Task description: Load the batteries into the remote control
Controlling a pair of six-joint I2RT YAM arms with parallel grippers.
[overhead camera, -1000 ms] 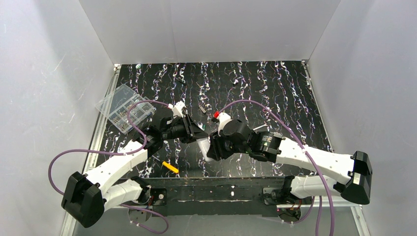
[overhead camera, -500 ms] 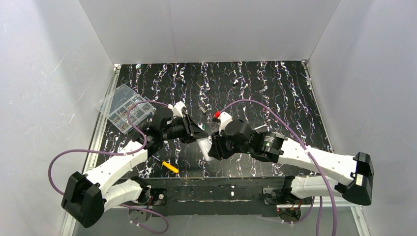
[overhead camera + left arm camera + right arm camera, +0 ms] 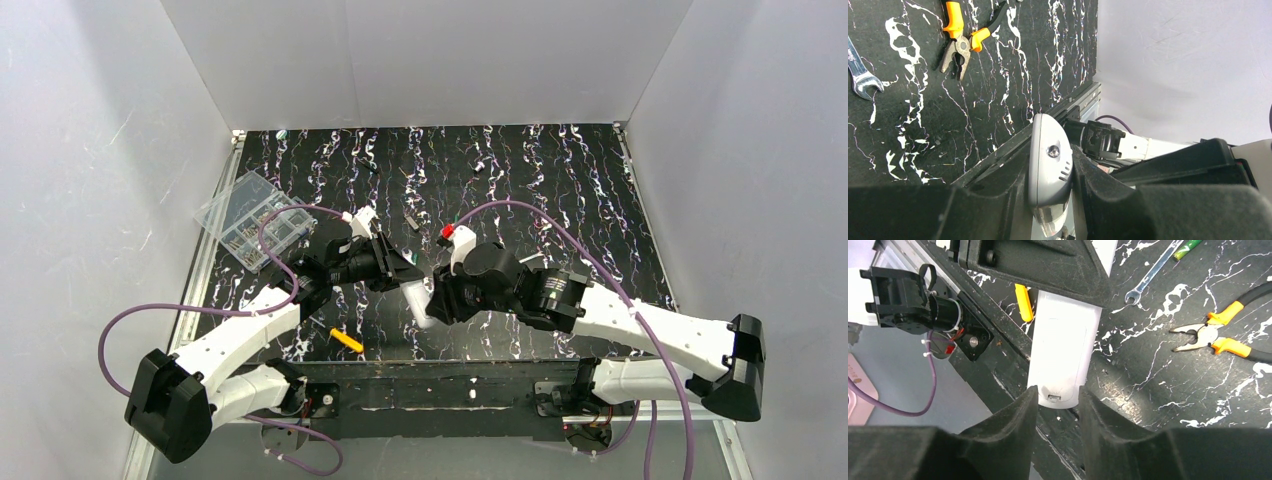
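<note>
The white remote control [image 3: 418,300] hangs above the table's near middle, held by my left gripper alone. My left gripper [image 3: 397,270] is shut on its upper end; in the left wrist view the remote [image 3: 1049,170] is pinched edge-on between the fingers. In the right wrist view its plain back [image 3: 1063,347] faces the camera. My right gripper [image 3: 1058,397] is parted just off its lower end. One green battery [image 3: 1189,246] lies on the table beyond a wrench. No other battery shows.
Orange-handled pliers [image 3: 1218,335] and a wrench [image 3: 1147,284] lie on the black marbled table, also in the left wrist view [image 3: 960,40]. A yellow-handled tool [image 3: 347,341] lies near the front edge. A clear parts box [image 3: 250,218] sits at the left. Small grey bits [image 3: 480,165] lie farther back.
My right arm has shifted slightly right and forward with its gripper just off the remote's lower end. The left arm has barely moved.
</note>
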